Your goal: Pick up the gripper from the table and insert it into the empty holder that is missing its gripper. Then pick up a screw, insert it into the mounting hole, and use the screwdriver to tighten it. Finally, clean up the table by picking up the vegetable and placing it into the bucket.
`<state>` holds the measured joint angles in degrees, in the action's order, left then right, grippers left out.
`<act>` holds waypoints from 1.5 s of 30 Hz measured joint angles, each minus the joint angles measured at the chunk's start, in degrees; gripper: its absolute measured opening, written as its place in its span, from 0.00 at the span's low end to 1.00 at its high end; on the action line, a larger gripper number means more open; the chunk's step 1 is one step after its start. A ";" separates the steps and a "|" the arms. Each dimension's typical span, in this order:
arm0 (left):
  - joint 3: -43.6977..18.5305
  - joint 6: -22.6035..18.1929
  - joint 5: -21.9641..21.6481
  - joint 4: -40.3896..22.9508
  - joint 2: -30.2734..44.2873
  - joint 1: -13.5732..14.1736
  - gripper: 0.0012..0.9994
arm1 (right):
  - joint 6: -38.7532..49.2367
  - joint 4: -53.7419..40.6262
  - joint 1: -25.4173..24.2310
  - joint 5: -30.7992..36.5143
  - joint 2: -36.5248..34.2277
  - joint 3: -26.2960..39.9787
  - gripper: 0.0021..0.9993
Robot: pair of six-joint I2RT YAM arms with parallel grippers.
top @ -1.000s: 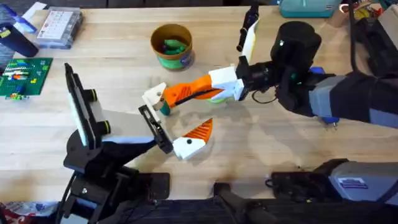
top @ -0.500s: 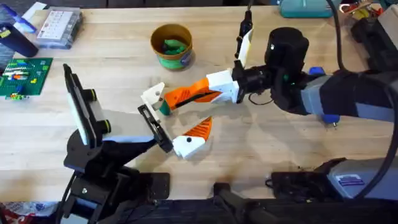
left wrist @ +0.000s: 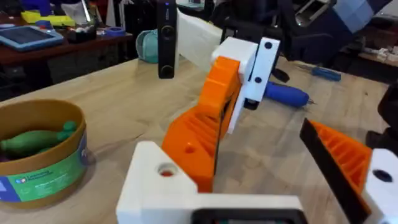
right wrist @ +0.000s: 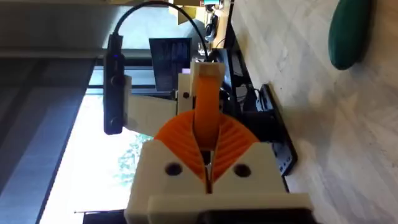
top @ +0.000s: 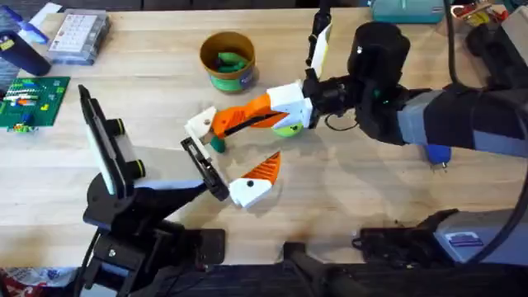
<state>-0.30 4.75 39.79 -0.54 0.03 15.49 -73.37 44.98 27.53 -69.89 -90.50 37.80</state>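
Right gripper [top: 253, 114] is reaching in from the right across the middle of the light wooden surface [top: 346, 206], its white-and-orange fingers pressed together around a separate orange ribbed gripper part, holding it above the surface. Left gripper [top: 216, 169] is sitting at centre near side, spread wide, one white finger [left wrist: 186, 199] toward the far side and one orange ribbed finger [left wrist: 348, 162] [top: 262, 177] on the near side. Small round ochre-yellow bucket with a green band [top: 228, 59] [left wrist: 37, 155] is standing far centre-left, a green vegetable [top: 229, 60] [left wrist: 34, 140] lying inside it. Blue-handled screwdriver [left wrist: 283, 94] is lying on the surface off to the right.
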 joint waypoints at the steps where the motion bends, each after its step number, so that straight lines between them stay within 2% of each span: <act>1: 0.00 0.00 0.00 -0.01 0.00 0.00 0.99 | 0.04 -0.01 0.00 0.00 0.00 0.00 0.02; 8: 0.00 0.01 0.00 -0.03 0.00 0.00 0.99 | 0.23 0.03 0.00 0.01 -0.32 0.10 0.02; 13: 0.00 0.23 -0.17 -0.59 0.00 0.00 0.99 | 0.29 0.26 0.31 -0.08 -3.08 1.56 0.02; 25: 0.02 0.61 -3.20 -0.82 0.00 -0.92 0.99 | 0.01 0.42 4.94 -2.99 -14.06 12.79 0.02; 40: 0.02 0.90 -4.74 -1.11 0.00 -1.18 0.99 | 0.03 -0.02 5.75 -1.31 -14.62 13.49 0.02; 45: 0.02 0.90 -4.79 -1.10 0.00 -1.18 0.99 | -0.20 -0.06 5.81 -1.31 -14.62 13.50 0.06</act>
<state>-0.27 5.65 35.00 -1.64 0.03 14.31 -73.57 44.92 33.34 -71.20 -105.12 51.30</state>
